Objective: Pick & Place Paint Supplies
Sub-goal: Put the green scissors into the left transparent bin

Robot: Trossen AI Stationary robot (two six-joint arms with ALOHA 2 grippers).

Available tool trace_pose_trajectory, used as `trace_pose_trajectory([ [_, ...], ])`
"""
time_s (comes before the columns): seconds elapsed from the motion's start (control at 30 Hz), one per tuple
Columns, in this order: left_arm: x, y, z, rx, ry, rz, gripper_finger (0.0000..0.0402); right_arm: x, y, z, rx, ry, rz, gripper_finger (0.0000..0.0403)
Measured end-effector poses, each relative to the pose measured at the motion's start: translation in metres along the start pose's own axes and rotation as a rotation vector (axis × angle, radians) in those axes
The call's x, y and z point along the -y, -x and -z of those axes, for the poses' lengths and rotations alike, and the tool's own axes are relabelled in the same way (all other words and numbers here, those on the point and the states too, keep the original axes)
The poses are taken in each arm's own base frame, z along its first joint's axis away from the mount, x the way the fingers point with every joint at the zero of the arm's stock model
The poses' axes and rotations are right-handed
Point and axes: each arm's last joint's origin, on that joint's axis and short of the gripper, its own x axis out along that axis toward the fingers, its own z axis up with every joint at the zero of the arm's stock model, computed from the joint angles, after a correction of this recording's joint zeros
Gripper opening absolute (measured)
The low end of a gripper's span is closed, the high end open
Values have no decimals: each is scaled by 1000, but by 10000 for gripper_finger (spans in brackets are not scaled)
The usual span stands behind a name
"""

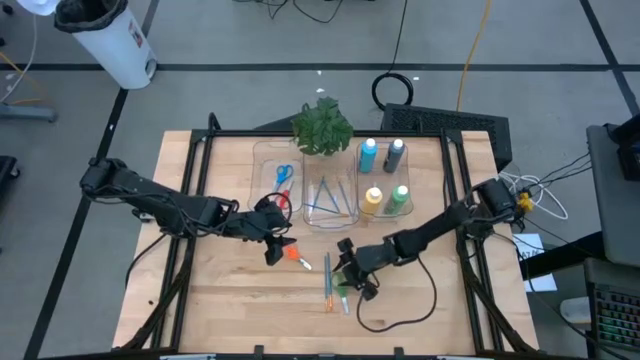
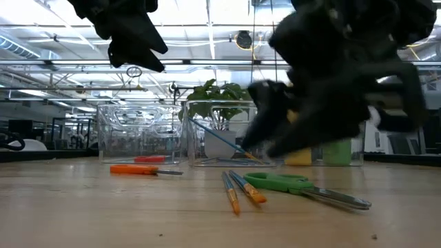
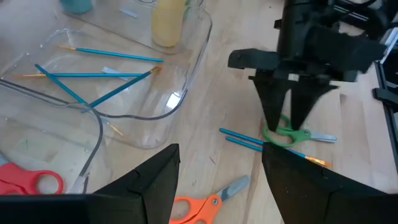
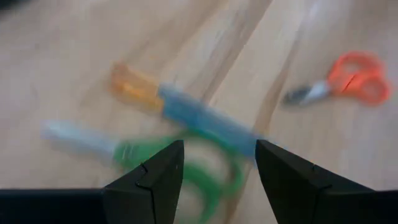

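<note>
A: Wooden table [image 1: 230, 300], high view. Three clear bins [image 1: 330, 200] sit at the far side by the plant [image 1: 322, 126]. One bin holds four paint bottles [image 1: 384, 175], the middle one blue brushes [image 1: 330, 198], the left one blue and red scissors [image 1: 283, 176]. Left gripper [image 1: 276, 240] sits near the left bin, with the orange scissors [image 1: 296, 257] just beside it on the wood. Right gripper [image 1: 352, 270] is over the two loose brushes [image 1: 328, 285] and the green scissors [image 1: 345, 290].

B: Arm poses?

A: Both reach in from the table's sides, elbows outward, wrists toward the centre.

B: Low view adds?

A: Height. The right gripper [image 2: 275, 138] hangs above the green scissors [image 2: 303, 187], not touching; the brushes [image 2: 238, 189] lie flat just beside them. Orange scissors [image 2: 141, 169] lie flat farther back. The left gripper [image 2: 134, 41] is well above the table.

B: Left wrist view?

A: Left fingers [image 3: 155, 180] spread apart, nothing between them, orange scissors [image 3: 202, 202] just below the gap. It also shows the right gripper [image 3: 287, 118], fingers parted, pointing at a slant down at the green scissors' handle [image 3: 286, 134].

B: Right wrist view?

A: Blurred. Fingers [image 4: 152, 177] apart and empty; green handle [image 4: 205, 177] lies in the gap, a brush [image 4: 186, 112] crossing beyond it, orange scissors [image 4: 348, 78] well apart.
</note>
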Motion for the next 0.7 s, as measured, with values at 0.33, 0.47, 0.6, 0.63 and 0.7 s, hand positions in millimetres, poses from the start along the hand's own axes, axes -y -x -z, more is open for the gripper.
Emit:
trace_pose_trajectory([
  [0.33, 0, 0, -1, 8, -2, 4, 237, -16, 16, 15, -288, -133, -10, 194],
  [0.47, 1, 0, -1, 19, -5, -1, 237, -23, 30, 10, -330, -172, -24, 194],
  [0.6, 0, 0, -2, 24, -5, -12, 237, -28, 44, 1, -319, -167, -37, 194],
  [0.63, 0, 0, -2, 24, -5, -13, 237, -28, 48, -3, -299, -157, -39, 194],
  [0.7, 0, 0, -2, 26, -5, -16, 237, -28, 54, -13, -243, -153, -41, 194],
])
